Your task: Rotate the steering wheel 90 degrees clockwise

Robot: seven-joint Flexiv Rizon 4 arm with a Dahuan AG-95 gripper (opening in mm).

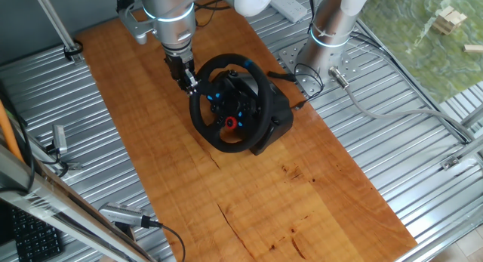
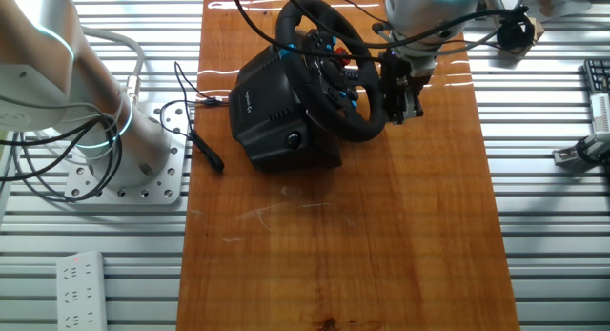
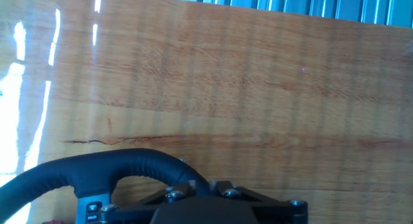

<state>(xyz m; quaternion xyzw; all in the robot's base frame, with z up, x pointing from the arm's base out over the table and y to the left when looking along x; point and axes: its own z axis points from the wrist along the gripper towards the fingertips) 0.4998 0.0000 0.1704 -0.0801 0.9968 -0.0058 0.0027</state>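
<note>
The steering wheel [image 1: 230, 103] stands on the wooden table [image 1: 302, 194], a little toward the far end of the board in one fixed view. It is black, with a thick rim, and it is mounted on a black base [image 2: 272, 107] that sits behind it. The wheel face is tilted, not flat on the table. On the hub there are small blue lights, and one red round button [image 1: 231, 123] is seen at about 6 o'clock of the hub in that view.

The gripper [image 1: 186, 79] comes down from above and is at the rim at about 10 o'clock of the wheel in one fixed view. In the other fixed view the gripper [image 2: 402, 94] is at the right side of the rim, about 3 o'clock, touching it or just beside it. I cannot tell if the jaws are clamped on the rim or only close to it, because the fingers are dark against the dark rim.

In the hand view, the rim [image 3: 103, 169] curves across the lower left part, and a black part of the hand with screws is at the bottom edge. Above it is mostly the wood grain of the table [image 3: 258, 75], with a strip of metal slats along the top edge.

A thin black cable [image 2: 195, 131] lies on the table beside the base, toward the arm's mount plate [image 2: 143, 178].
</note>
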